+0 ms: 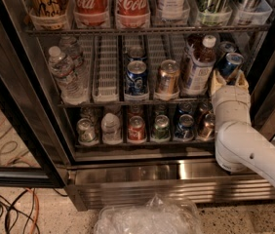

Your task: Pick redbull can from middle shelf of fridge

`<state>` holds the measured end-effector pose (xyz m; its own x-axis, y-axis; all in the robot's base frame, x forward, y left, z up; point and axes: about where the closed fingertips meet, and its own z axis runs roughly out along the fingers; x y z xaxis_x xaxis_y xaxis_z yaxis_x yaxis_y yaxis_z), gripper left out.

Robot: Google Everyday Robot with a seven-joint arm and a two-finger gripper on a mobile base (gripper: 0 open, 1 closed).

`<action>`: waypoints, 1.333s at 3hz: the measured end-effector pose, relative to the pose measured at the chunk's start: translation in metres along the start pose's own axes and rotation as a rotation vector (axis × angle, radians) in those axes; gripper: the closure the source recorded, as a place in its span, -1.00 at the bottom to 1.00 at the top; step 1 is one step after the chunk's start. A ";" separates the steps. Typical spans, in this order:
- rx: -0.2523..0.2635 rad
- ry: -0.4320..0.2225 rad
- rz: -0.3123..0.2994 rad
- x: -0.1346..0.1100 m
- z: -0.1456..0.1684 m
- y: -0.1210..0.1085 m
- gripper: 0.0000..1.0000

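The redbull can [230,64], slim and blue-and-silver, stands slightly tilted at the right end of the middle shelf [127,102] of the fridge [25,116]. My gripper [229,80] reaches in from the lower right on a white arm. Its tan fingers [217,83] sit on both sides of the can's lower half. A second slim can top [225,47] shows right behind it.
On the same shelf stand a white-capped bottle [198,67], a gold can [167,78], a wider blue soda can [136,78] and water bottles [65,72]. Small cans fill the rack below [136,128]. The black door frame [274,82] is close on the right. A plastic bag [149,218] lies on the floor.
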<state>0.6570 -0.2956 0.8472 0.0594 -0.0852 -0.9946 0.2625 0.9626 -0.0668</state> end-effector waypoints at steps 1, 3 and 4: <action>-0.027 0.010 -0.023 0.000 0.003 -0.001 0.25; -0.030 0.008 -0.024 -0.001 0.002 0.000 1.00; -0.058 -0.043 -0.027 -0.031 -0.008 0.002 1.00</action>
<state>0.6482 -0.2890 0.8778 0.0944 -0.1211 -0.9881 0.2083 0.9730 -0.0993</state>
